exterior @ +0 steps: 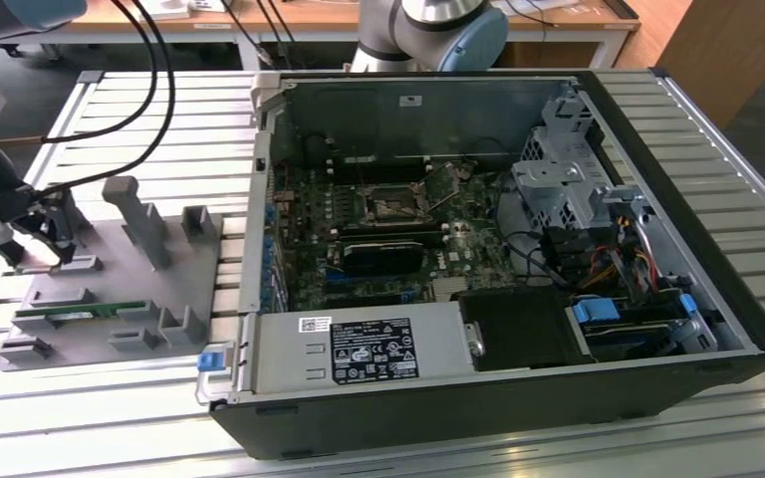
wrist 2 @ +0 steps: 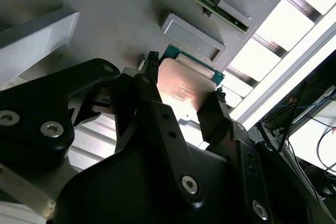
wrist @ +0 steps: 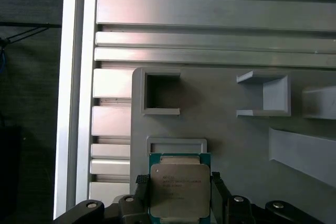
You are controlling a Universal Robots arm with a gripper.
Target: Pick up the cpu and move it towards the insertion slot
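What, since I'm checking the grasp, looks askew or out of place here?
Nothing stands out: the cpu sits square in the gripper, over the grey tray, and the insertion slot looks unobstructed.

The gripper (exterior: 40, 249) sits low on the grey fixture plate (exterior: 117, 277), its jaws closed on the cpu (wrist: 179, 195). A small raised frame (wrist: 176, 141) stands just past its tips, and a tall post (exterior: 136, 221) rises close beside it. The case wall (exterior: 260, 179) stands between it and the insertion slot (exterior: 390, 204). Above that wall the case is open.
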